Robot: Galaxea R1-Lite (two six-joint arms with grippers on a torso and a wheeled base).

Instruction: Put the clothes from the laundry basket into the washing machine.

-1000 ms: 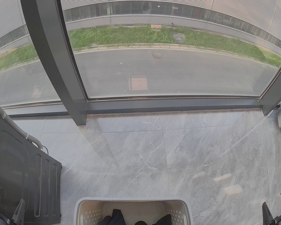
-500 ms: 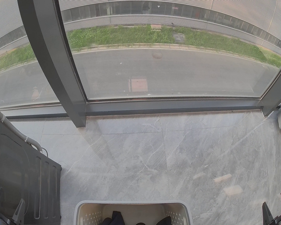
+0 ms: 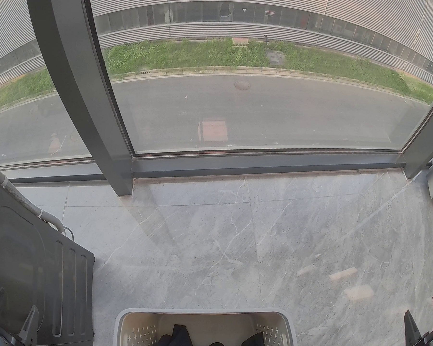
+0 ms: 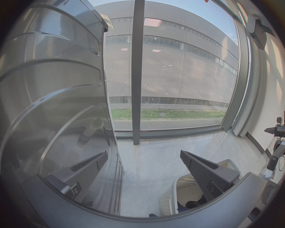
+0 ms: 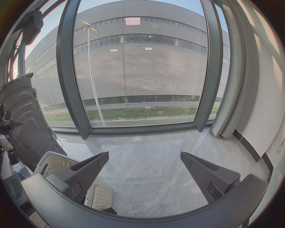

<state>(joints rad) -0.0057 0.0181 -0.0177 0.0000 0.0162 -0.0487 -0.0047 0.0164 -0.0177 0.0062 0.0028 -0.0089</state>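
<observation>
Dark clothes [image 3: 178, 344] lie heaped in the white basket [image 3: 204, 311], which stands on the grey marbled floor [image 3: 251, 240] at the near edge of the head view, between the two arms. The basket's walls are perforated, and the clothes sit low inside it, against its near side.

The washer [image 3: 28, 276] stands just left of the basket, showing a dark ribbed panel with a pale hose [image 3: 22, 197] running along its upper edge.

The left gripper [image 3: 14, 307] is held in front of that panel. Its fingers are spread wide and hold nothing. In its wrist view one finger shows against the washer [image 4: 59, 104] and the other against the basket [image 4: 178, 190], where a bit of the clothes [image 4: 193, 204] shows.

The right gripper [image 3: 422, 311] sits well right of the basket, above bare floor, its fingers likewise parted and empty. From its wrist, the basket [image 5: 53, 161] lies off toward the washer [image 5: 23, 118].

A tall window [image 3: 258, 111] with dark frames closes the far side of the floor.
</observation>
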